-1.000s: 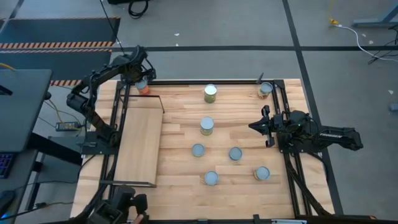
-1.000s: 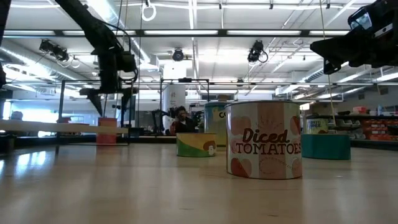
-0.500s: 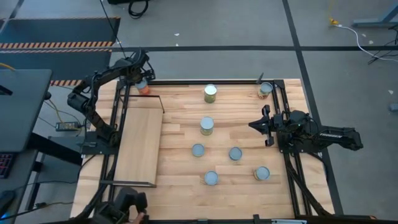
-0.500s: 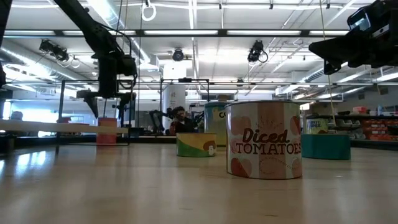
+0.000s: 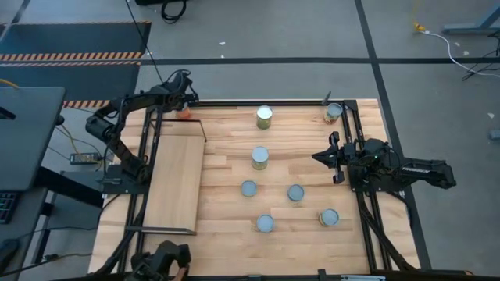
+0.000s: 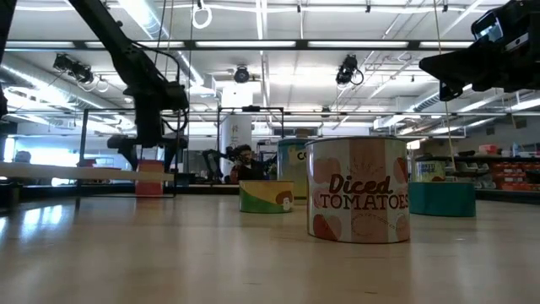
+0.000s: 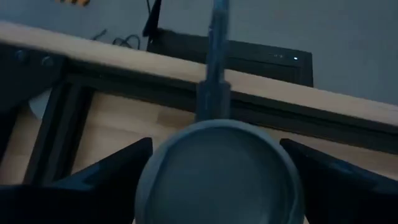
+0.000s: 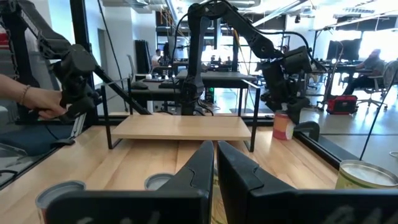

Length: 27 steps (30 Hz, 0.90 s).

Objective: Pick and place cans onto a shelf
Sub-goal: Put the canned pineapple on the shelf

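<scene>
An orange can point(image 5: 184, 112) stands upright on the tabletop at the far left corner, just beyond the shelf point(image 5: 178, 179), a pale board in a thin black frame. My left gripper point(image 5: 183, 104) is open right above the can, slanting down. In the left wrist view its fingers point(image 7: 109, 180) stand on either side of the can's grey round top point(image 7: 217, 186); I see no touch. From table height the gripper point(image 6: 150, 150) hangs at the top of the orange can point(image 6: 150, 179). Several other cans point(image 5: 259, 157) stand on the table. My right gripper point(image 5: 324, 158) waits shut at the right.
The table's black frame rail point(image 7: 124, 87) runs close behind the orange can. A "Diced Tomatoes" can point(image 6: 359, 190) and a yellow-green can point(image 6: 267, 196) stand mid-table. Another can point(image 5: 333, 112) is at the far right corner. A person's hand point(image 8: 43, 107) shows on the near side of the shelf.
My left gripper has come down toward the orange can and tipped further downward, staying open. Its fingers now reach the level of the can's top. The can has not moved.
</scene>
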Each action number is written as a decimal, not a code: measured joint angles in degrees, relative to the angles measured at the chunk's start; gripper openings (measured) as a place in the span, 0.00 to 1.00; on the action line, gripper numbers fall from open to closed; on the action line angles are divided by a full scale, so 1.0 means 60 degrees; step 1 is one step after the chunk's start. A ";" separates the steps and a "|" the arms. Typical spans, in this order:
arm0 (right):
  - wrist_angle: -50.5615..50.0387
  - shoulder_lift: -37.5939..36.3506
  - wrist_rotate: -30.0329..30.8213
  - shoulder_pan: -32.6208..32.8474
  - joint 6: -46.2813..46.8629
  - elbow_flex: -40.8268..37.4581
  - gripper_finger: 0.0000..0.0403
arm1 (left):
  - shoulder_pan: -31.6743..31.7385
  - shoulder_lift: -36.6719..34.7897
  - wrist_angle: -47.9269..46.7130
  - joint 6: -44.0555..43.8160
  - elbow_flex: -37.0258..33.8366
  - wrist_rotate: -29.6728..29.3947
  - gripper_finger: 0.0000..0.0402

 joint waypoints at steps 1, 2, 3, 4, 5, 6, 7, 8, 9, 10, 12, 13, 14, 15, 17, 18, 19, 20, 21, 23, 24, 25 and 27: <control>0.0000 0.0003 0.0000 0.0004 0.0000 0.0000 0.07 | -0.0079 0.0024 0.0179 0.0165 0.0000 -0.0110 0.86; 0.0001 0.0001 0.0000 0.0004 0.0000 0.0000 0.07 | -0.0131 0.0024 0.0258 0.0285 0.0000 -0.0191 0.84; 0.0000 0.0003 0.0000 0.0000 0.0000 0.0000 0.07 | -0.0168 0.0024 0.0281 0.0501 0.0000 -0.0240 0.81; 0.0002 0.0000 0.0000 0.0002 0.0000 0.0000 0.07 | -0.0181 0.0024 0.0357 0.0700 0.0000 -0.0241 0.78; 0.0005 0.0000 -0.0003 0.0003 0.0000 0.0000 0.07 | -0.0227 0.0022 0.0387 0.0811 0.0000 -0.0206 0.75; 0.0011 0.0000 0.0000 0.0000 0.0000 0.0000 0.07 | -0.0285 0.0012 0.0388 0.0989 0.0000 -0.0182 0.72; 0.0026 0.0000 0.0000 0.0000 0.0000 0.0000 0.07 | -0.0339 -0.0020 0.0379 0.1116 0.0000 -0.0157 0.70; 0.0036 0.0000 -0.0004 0.0004 0.0000 0.0000 0.07 | -0.0391 -0.0090 0.0335 0.1223 0.0000 -0.0109 0.69; 0.0037 0.0000 0.0000 0.0000 0.0000 0.0000 0.07 | -0.0437 -0.0197 0.0310 0.1294 0.0000 -0.0038 0.69; 0.0036 0.0001 0.0000 0.0002 0.0000 0.0000 0.07 | -0.0488 -0.0303 0.0280 0.1368 0.0030 0.0030 0.69; 0.0040 0.0000 -0.0002 0.0004 0.0000 0.0000 0.07 | -0.0582 -0.0533 -0.0112 0.1457 0.0260 0.0188 0.69; 0.0036 0.0001 0.0000 0.0000 0.0001 0.0000 0.07 | -0.0660 -0.0679 -0.0494 0.1469 0.0433 0.0202 0.69; 0.0037 0.0000 0.0000 0.0003 0.0000 0.0000 0.07 | -0.0752 -0.0855 -0.0928 0.1472 0.0671 0.0202 0.69; 0.0040 0.0000 -0.0002 0.0003 0.0002 0.0000 0.07 | -0.0864 -0.1031 -0.1277 0.1489 0.0939 0.0199 0.69; 0.0040 0.0000 0.0000 0.0004 0.0004 0.0000 0.07 | -0.1170 -0.1456 -0.2013 0.1521 0.1529 0.0190 0.69; 0.0037 0.0000 0.0000 0.0004 0.0004 0.0000 0.07 | -0.1358 -0.1673 -0.2387 0.1576 0.1841 0.0180 0.69; 0.0040 0.0001 -0.0003 0.0000 0.0004 0.0000 0.07 | -0.1572 -0.1876 -0.2718 0.1652 0.2170 0.0188 0.69; 0.0039 0.0001 0.0000 0.0002 0.0004 0.0000 0.07 | -0.1802 -0.2076 -0.2984 0.1693 0.2488 0.0187 0.69; 0.0040 0.0000 0.0000 0.0000 0.0004 0.0000 0.07 | -0.2041 -0.2280 -0.3305 0.1716 0.2831 0.0172 0.69; 0.0040 0.0000 -0.0004 0.0002 0.0004 0.0000 0.07 | -0.2553 -0.2592 -0.4051 0.1698 0.3508 0.0166 0.69; 0.0036 0.0000 0.0000 0.0000 0.0004 0.0000 0.07 | -0.2817 -0.2730 -0.4487 0.1670 0.3835 0.0153 0.69; 0.0036 0.0002 0.0000 0.0001 0.0004 0.0000 0.07 | -0.3118 -0.2861 -0.4934 0.1584 0.4131 0.0138 0.69; 0.0039 0.0000 0.0000 0.0003 0.0004 0.0000 0.07 | -0.3805 -0.3113 -0.5858 0.1279 0.4673 0.0063 0.69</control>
